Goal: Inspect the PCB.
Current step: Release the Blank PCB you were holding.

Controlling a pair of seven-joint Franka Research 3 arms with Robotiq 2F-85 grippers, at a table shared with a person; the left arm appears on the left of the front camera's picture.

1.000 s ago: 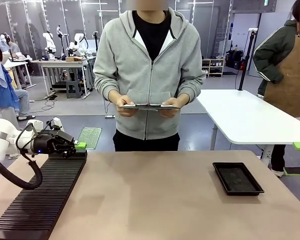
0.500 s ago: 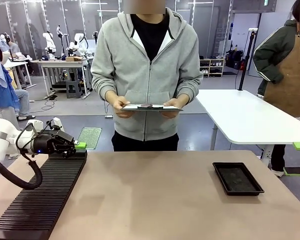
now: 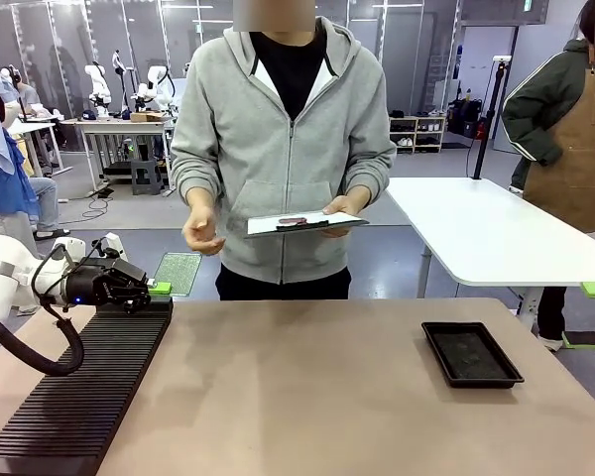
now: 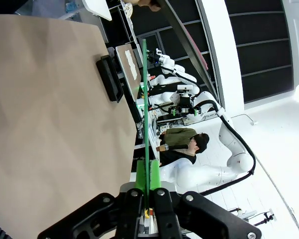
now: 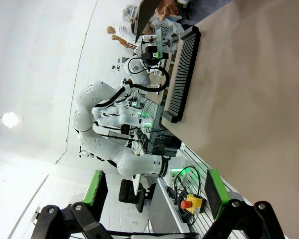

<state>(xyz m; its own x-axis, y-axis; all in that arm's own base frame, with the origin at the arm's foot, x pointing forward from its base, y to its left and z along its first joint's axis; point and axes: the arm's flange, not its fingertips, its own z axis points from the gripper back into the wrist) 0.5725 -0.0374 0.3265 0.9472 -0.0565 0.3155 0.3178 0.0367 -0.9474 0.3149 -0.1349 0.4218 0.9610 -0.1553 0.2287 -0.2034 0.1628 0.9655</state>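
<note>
Left gripper pinches the PCB by one edge, at the rack's far end.
Thin hold: a bump from the person's free hand could twist it loose. Right gripper is spread, empty.

The PCB, a thin rectangular green board with a paler speckled face, is being gripped by one edge between the green pads of the left end effector. It is sticking straight out beyond the fingertips, with its broad face turning toward the front camera. In the left wrist view the PCB is showing edge-on, as a narrow green line rising from between the pressed-together fingers.
</note>
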